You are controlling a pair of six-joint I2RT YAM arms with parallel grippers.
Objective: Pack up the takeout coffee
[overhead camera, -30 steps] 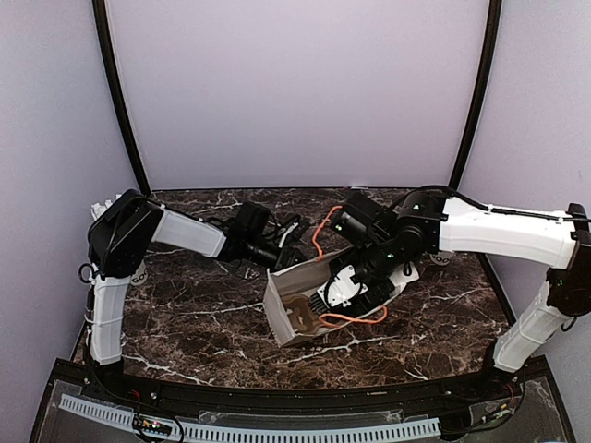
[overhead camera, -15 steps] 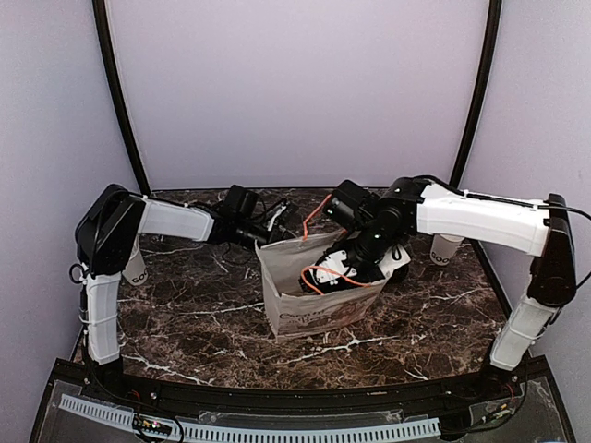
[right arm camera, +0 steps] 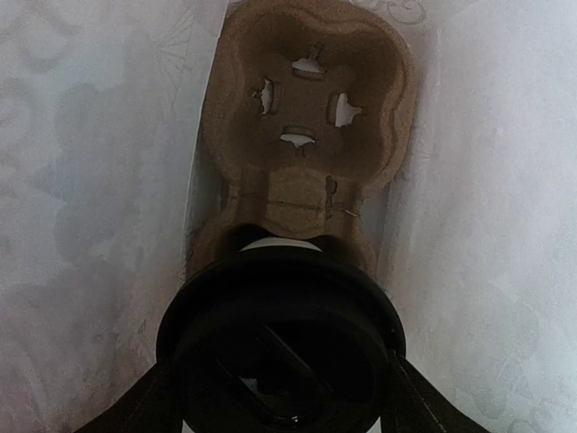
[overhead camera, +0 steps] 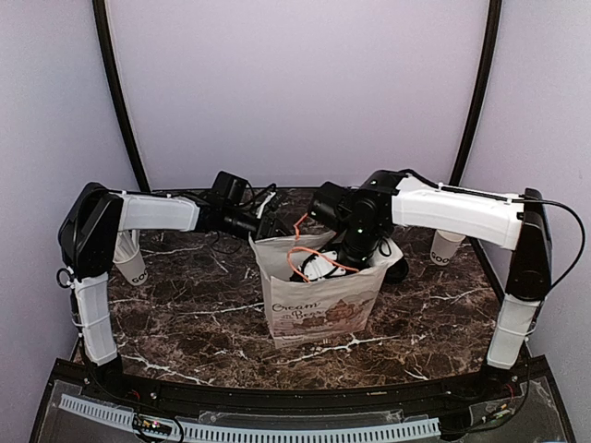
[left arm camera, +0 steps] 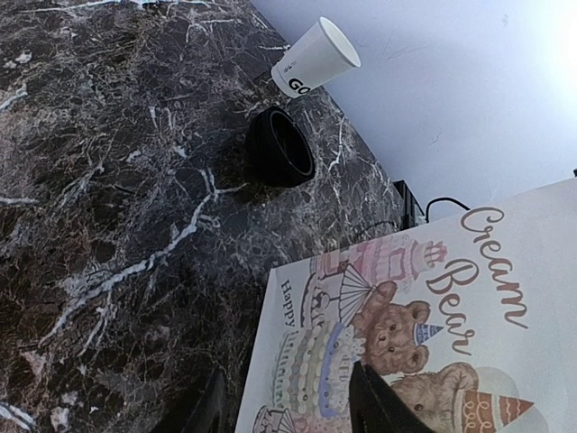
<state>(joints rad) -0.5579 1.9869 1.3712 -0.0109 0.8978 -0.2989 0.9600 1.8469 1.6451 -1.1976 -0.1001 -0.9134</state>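
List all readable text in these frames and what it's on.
"Cream Bear": paper bag.
"Happy", rest unreadable: same bag, beside the cake drawing.
"GO", cut off: white cup.
Too small to read: print on the second white cup, top view.
No text: lid of the takeout coffee.

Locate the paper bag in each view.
Top external: paper bag stands upright at the centre of the table, a printed side toward the camera.
Left wrist: bag fills the lower right, a printed side showing.
Right wrist: seen from inside, white bag walls on both sides of the coffee cup.
Shared landmark: white cup beyond the bag, in top external and left wrist only.
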